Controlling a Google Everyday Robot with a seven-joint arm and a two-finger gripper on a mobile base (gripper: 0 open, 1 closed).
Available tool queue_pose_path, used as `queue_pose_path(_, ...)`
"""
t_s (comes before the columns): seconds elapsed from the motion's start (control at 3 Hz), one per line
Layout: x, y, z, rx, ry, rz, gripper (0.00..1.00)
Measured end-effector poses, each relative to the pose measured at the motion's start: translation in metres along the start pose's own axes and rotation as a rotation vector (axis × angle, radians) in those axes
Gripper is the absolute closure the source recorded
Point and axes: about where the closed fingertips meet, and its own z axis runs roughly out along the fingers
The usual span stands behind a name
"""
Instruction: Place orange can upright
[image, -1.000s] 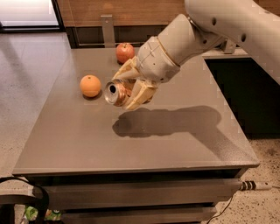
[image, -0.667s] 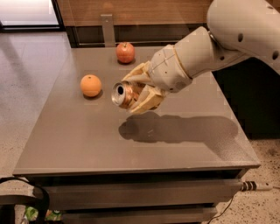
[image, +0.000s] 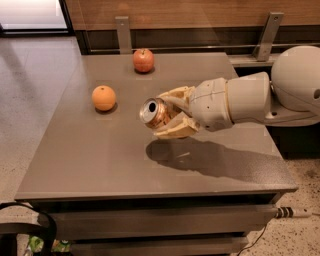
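The orange can (image: 156, 114) is a coppery drink can with a silver pull-tab top. It lies on its side in the air, top facing left toward the camera, above the middle of the grey table (image: 100, 165). My gripper (image: 172, 114) is shut on the orange can, with one cream finger above it and one below. The white arm reaches in from the right. The can's shadow falls on the table just below it.
A round orange fruit (image: 104, 97) sits on the table left of the can. A red apple (image: 143, 60) sits near the back edge. A wooden wall with metal brackets runs behind the table. A cable lies on the floor at lower right.
The arm has swung lower and more level, and the gripper with the can has moved a little right and toward the front. The can's top still faces left.
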Motion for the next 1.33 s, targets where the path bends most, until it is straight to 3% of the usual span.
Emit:
queue_pose_path(0.33,0.0,0.0,0.0,0.0,0.0,0.0,1.0)
queue_pose_path(0.67,-0.002,-0.004,0.0,-0.006,-0.04,0.042,1.0)
queue_pose_path(1.33,-0.023,0.001,-0.011,0.057,-0.104,0.172,1.0)
